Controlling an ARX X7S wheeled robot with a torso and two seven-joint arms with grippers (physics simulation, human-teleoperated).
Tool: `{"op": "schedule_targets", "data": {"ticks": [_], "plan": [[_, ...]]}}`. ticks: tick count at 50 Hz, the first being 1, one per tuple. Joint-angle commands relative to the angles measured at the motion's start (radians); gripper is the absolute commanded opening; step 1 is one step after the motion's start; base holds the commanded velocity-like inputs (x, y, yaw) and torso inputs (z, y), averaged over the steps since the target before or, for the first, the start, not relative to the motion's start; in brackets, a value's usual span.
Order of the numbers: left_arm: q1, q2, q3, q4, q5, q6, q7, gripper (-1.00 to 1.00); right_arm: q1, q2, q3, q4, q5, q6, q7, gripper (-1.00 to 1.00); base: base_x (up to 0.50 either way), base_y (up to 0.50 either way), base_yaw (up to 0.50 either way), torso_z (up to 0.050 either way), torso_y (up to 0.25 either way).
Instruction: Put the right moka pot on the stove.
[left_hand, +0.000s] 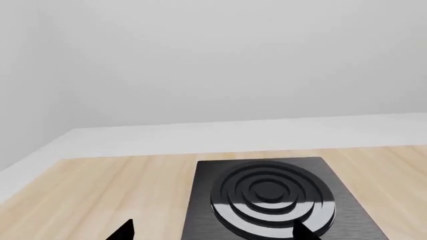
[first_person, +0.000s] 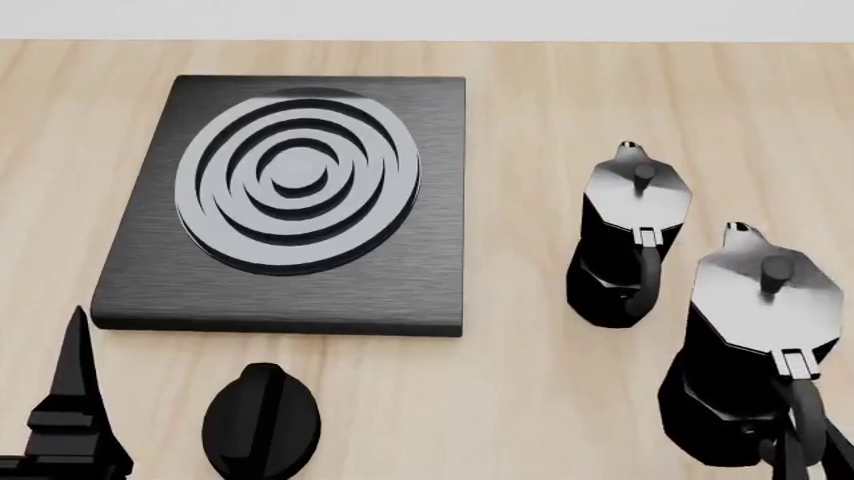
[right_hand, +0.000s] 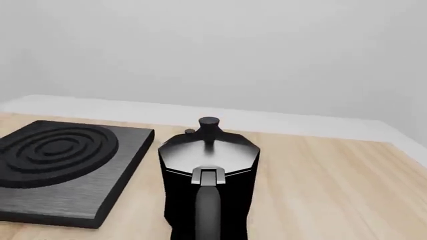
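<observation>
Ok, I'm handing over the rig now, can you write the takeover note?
Left gripper: low beside the stove, holding nothing; fingers apart in its wrist view.
Right gripper: at the handle of the right moka pot; open or shut can't be told.
Both pots stand upright on the table, right of the stove; the other moka pot is nearer the stove.
Done: approach only. Left: grasp, lift, set pot on burner.

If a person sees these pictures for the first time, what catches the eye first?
Probably the stove, a wide black slab with shiny rings, lying at the left on the wooden table. Next, two black moka pots at the right: the right moka pot stands nearer the camera, the other pot behind it.
</observation>
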Motion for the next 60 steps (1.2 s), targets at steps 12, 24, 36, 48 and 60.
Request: {"op": "schedule_targets", "data": {"ticks": [12,24,36,48,60], "plan": [[0.0,-0.006,0.003,-0.001,-0.006,0.004,-0.006,1.0,0.087,0.04,-0.106,-0.121,-0.021,0.056,0.002,-1.0,0.0,0.0,0.0,0.0,0.001],[-0.001,-0.009,0.007,-0.003,-0.007,0.007,-0.007,1.0,0.166,0.055,-0.178,-0.157,-0.007,0.103,0.014,-1.0,0.0,0.0,0.0,0.001,0.001],[-0.003,-0.012,0.007,0.0,-0.012,0.01,-0.01,1.0,0.319,0.039,-0.297,-0.147,0.013,0.178,0.024,-1.0,0.0,0.0,0.0,0.0,0.001],[-0.001,-0.015,0.012,-0.004,-0.008,0.021,-0.007,1.0,0.469,0.028,-0.37,-0.142,0.064,0.27,0.049,-1.0,0.0,0.0,0.0,0.0,0.001],[0.001,-0.017,0.014,-0.005,-0.006,0.027,-0.01,1.0,0.624,-0.018,-0.453,-0.099,0.079,0.336,0.056,-1.0,0.0,0.0,0.0,0.0,0.001]]}}
